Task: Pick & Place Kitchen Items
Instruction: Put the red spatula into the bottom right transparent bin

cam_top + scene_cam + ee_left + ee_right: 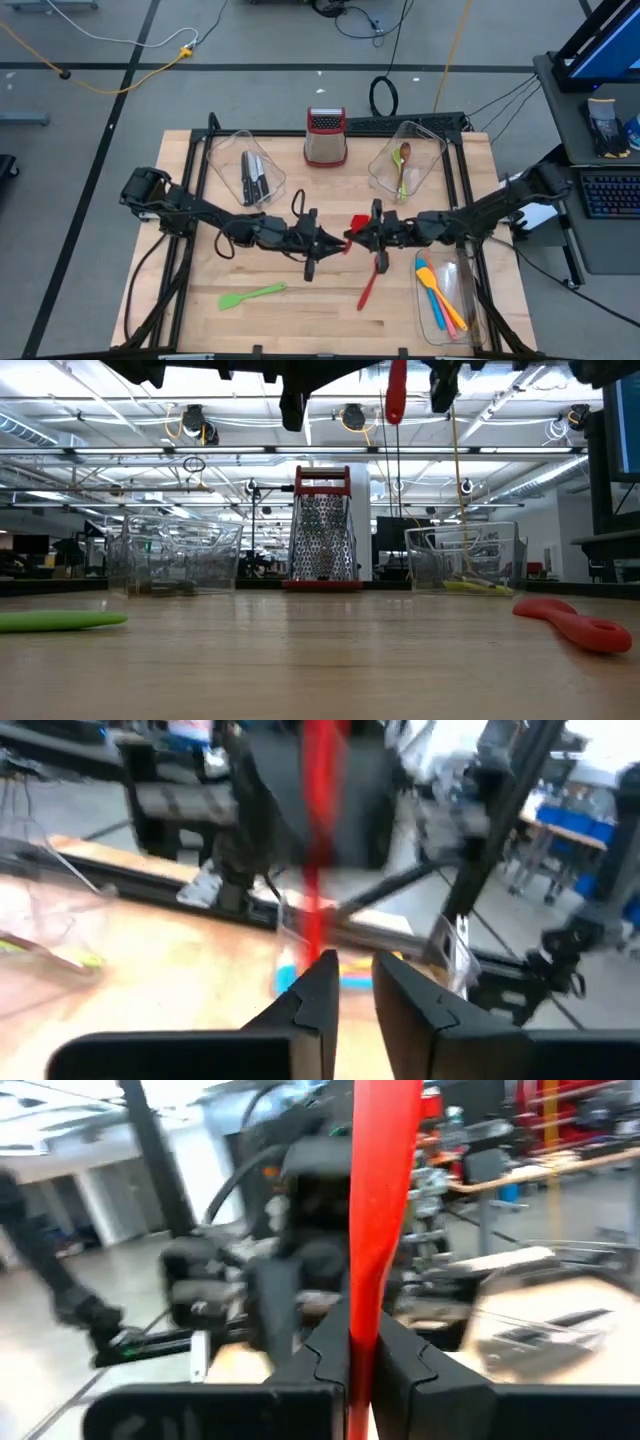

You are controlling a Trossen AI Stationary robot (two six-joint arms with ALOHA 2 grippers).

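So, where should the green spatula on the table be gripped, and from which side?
Grip the green spatula by its thin handle, the end toward the middle of the table, coming straight down from above. It lies flat, with bare wood on both sides of the handle for the fingers; the blade is wider.
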